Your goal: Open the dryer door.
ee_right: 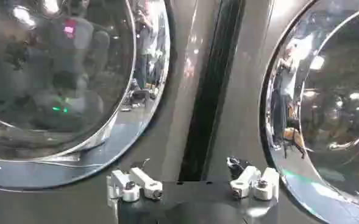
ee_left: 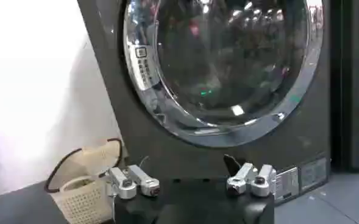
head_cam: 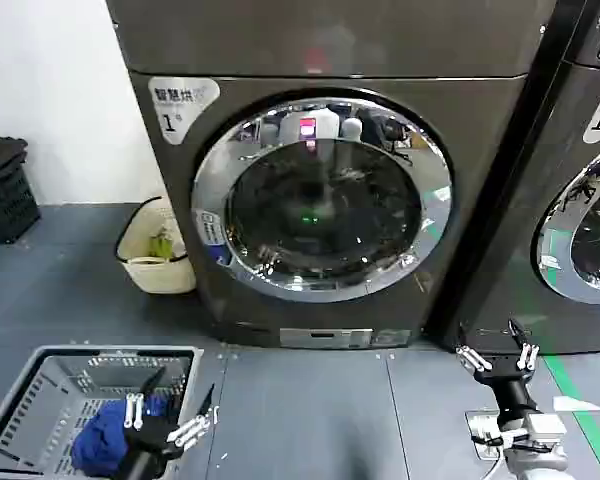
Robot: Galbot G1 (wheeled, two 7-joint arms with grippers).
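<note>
Dryer door (head_cam: 323, 197), centre of the frame, sits shut and flush in machine "1". Right gripper (head_cam: 498, 353), lower right, fingers spread and empty, faces the gap between the machines, apparently pre-approach. Left gripper (head_cam: 168, 417), lower left, also spread, hangs above the basket (head_cam: 40, 385).

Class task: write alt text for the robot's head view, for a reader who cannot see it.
The dryer door, a chrome ring around dark glass, sits shut on a dark machine labelled 1. Low in front, the left gripper hangs with open jaws over a grey basket holding blue cloth; the right gripper, also open, hovers near a second machine.
</note>
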